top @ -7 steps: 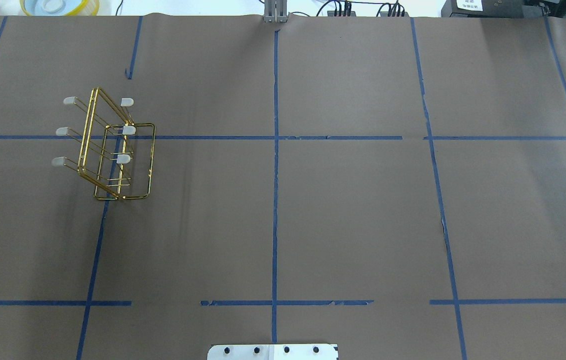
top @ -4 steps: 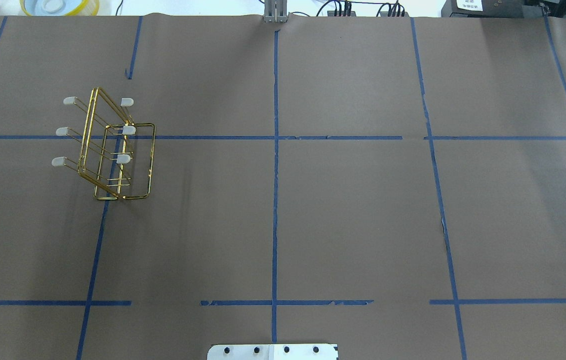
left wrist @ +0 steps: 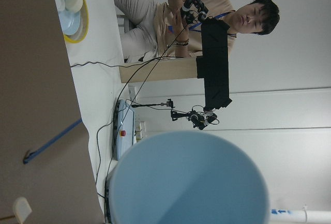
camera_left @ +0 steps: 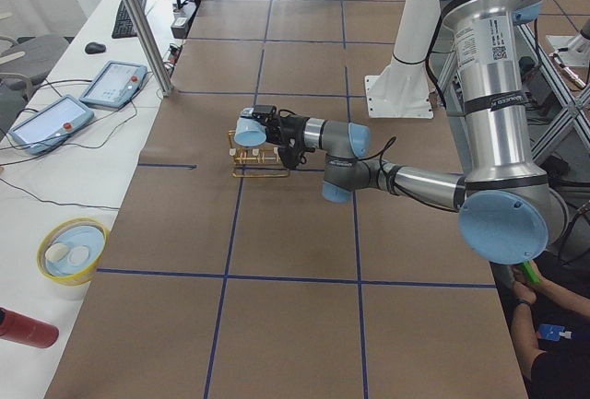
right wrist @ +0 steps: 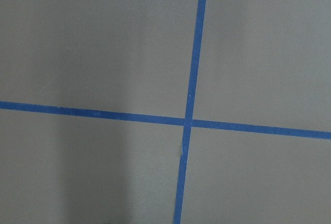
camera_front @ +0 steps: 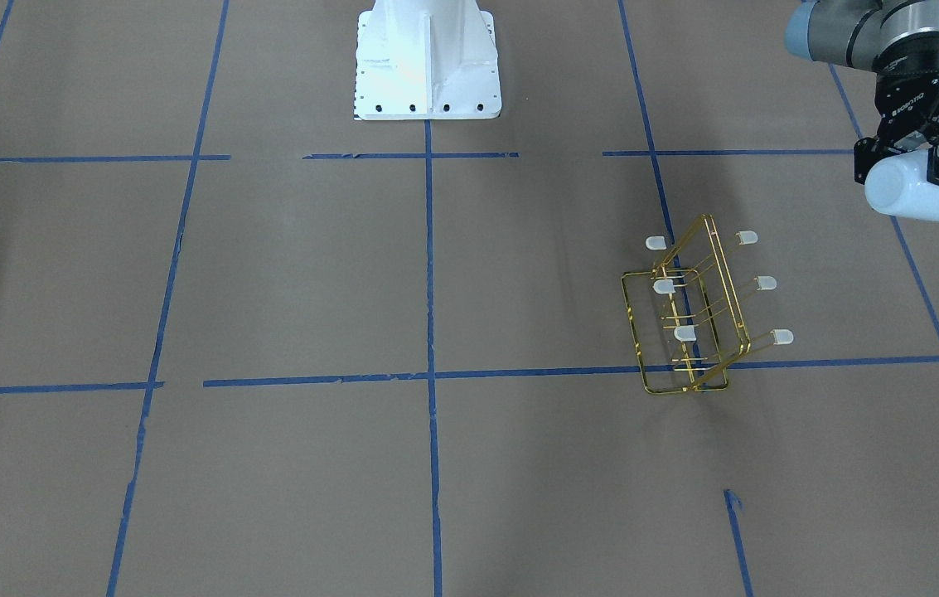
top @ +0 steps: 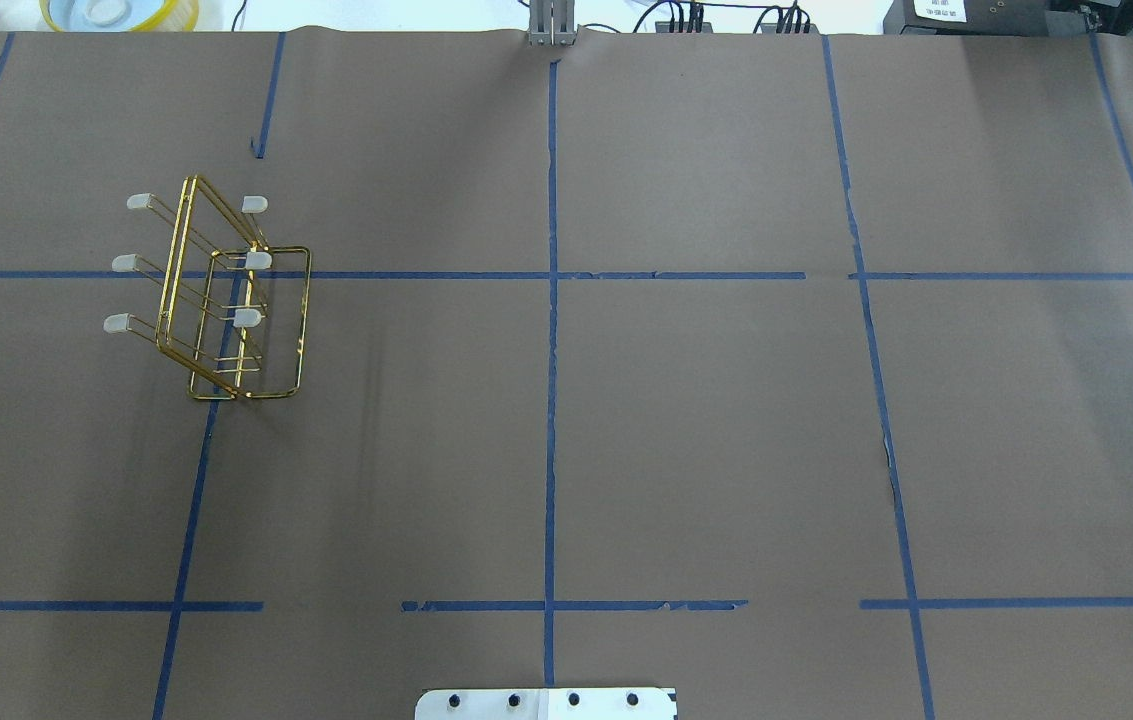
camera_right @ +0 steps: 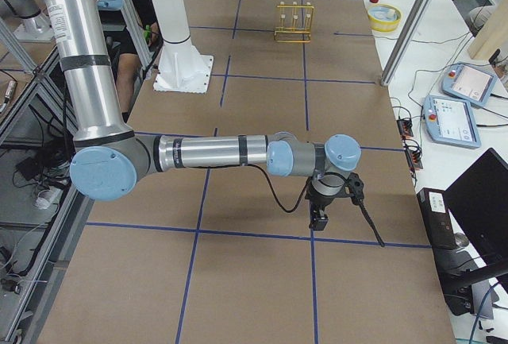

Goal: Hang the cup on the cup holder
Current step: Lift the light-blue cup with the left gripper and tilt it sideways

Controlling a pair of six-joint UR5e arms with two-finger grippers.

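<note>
The left gripper grips the smooth, tapered pale blue cup sideways in the air, left of the gold wire rack. The right gripper points down at the table; whether it is wide or narrow cannot be told.

Cup pale blue; cup holder gold, whitish-tipped; table brown, blue-lined.

— Where are we?
— A robotics lab, we'd say. The table is papered brown and gridded with blue tape.
— What else tells us?
— Teach pendants at upper left of the left-side view, a jointed steel arm at its right, aluminium posts, cables along the overhead view's top edge, and an operator holding a black device.
</note>
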